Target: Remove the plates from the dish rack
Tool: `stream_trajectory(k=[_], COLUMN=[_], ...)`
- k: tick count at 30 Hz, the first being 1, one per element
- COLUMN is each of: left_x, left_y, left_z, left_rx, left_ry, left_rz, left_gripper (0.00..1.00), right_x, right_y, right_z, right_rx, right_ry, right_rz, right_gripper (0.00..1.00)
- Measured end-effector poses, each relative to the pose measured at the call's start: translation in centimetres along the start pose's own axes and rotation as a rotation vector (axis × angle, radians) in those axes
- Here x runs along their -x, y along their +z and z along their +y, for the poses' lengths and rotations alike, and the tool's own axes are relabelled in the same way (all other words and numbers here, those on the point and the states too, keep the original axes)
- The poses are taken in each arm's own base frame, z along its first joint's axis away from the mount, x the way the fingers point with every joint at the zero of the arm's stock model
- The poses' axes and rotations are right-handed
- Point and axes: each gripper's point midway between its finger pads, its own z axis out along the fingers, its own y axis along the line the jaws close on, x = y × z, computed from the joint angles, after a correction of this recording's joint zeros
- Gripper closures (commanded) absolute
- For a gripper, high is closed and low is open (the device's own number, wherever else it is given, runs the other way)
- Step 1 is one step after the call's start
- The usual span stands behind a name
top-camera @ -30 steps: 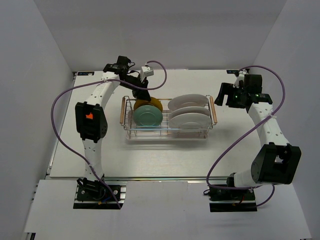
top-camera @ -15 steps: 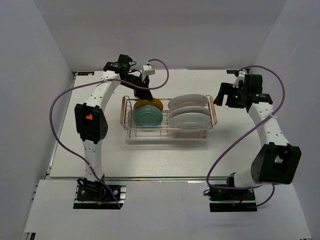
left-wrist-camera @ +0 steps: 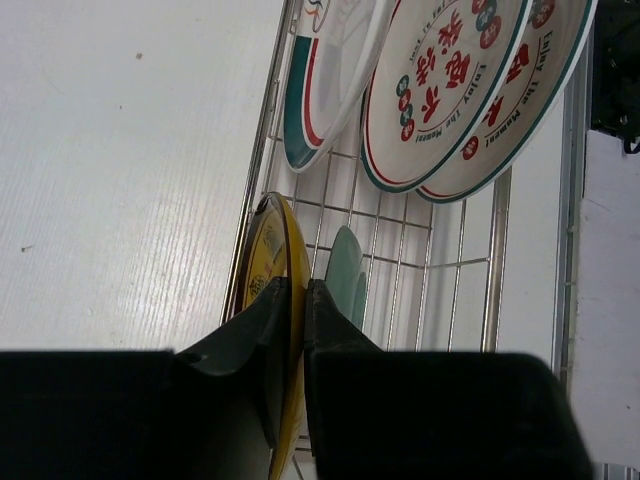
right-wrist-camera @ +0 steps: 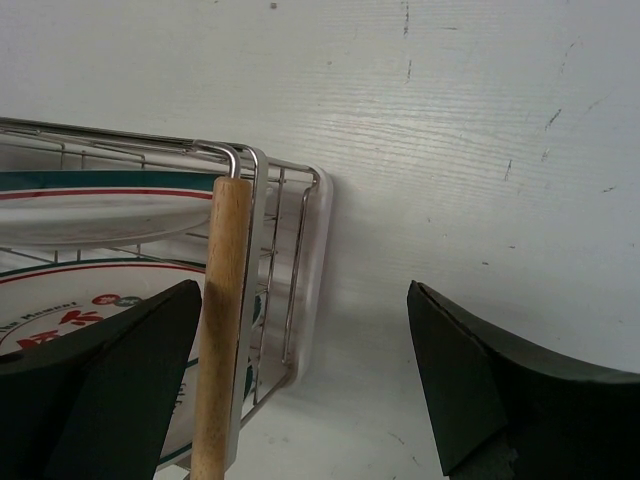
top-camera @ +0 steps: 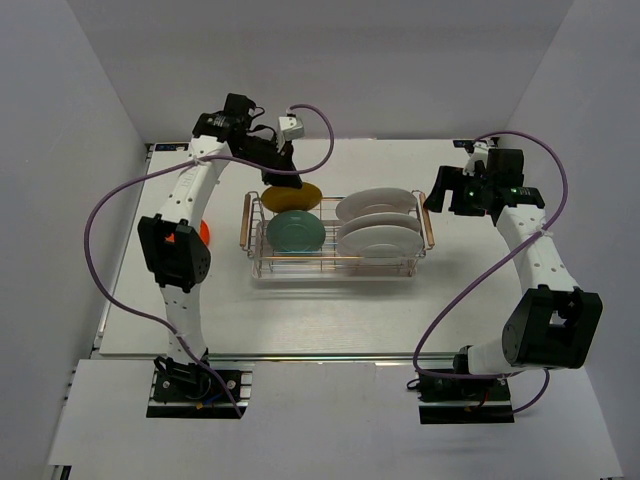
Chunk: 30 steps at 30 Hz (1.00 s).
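Gripping the yellow plate (left-wrist-camera: 268, 250) by its rim, your left pincer (left-wrist-camera: 297, 300) is clamped on it above the 11 o'clock corner of the dish rack (top-camera: 338, 268). The teal plate (top-camera: 295, 232) and three white plates (top-camera: 378, 228) stand inside the rack. An orange-red plate (top-camera: 204, 229) lies on the tabletop (top-camera: 330, 320) at 9 o'clock. Your right pincer (right-wrist-camera: 303, 292) hangs, fingers apart, beside the 3 o'clock handle (right-wrist-camera: 222, 300).

White wood-grain counter (top-camera: 330, 310) sat boxed in by plain pale-grey panels: back wall (top-camera: 330, 70), L wall (top-camera: 60, 200), R wall (top-camera: 600, 150). Light was soft & even. Lower white ledge (top-camera: 330, 425) ran along near edge.
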Motion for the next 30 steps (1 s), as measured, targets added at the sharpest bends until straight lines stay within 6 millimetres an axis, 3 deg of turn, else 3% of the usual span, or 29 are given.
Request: stream_trajectory(k=[9,18,22,26,30], left_x=[1.7,4.4,4.8,5.5,6.5], left_y=[-1.5,-5.4,-6.3,-6.8,-7.6], left_z=[-1.4,-6.7,-8.1,-8.0,-5.2], left_rx=[0.018,0.078,0.104,0.162,0.321], left_ry=[0.049,0.182,0.209,0.199,0.11], left_rz=[-0.016,-0.05,-0.063,-0.081,-0.096], left_gripper=[1.0,1.0,1.0,1.0,1.0], right_x=[0.0,0.9,1.6,2.0,2.2], right_y=[0.0,-1.7,-3.0,-3.9,-4.4], right_z=[0.3,1.9,2.9,3.7,3.9], right_rx=[0.023,0.078,0.106,0.127,0.131], right_ry=[-0.018,-0.047,-0.067,-0.082,-0.086], right_rz=[0.0,-0.049,-0.088,-0.116,-0.128], right_gripper=[0.11,0.11,0.11,0.11,0.11])
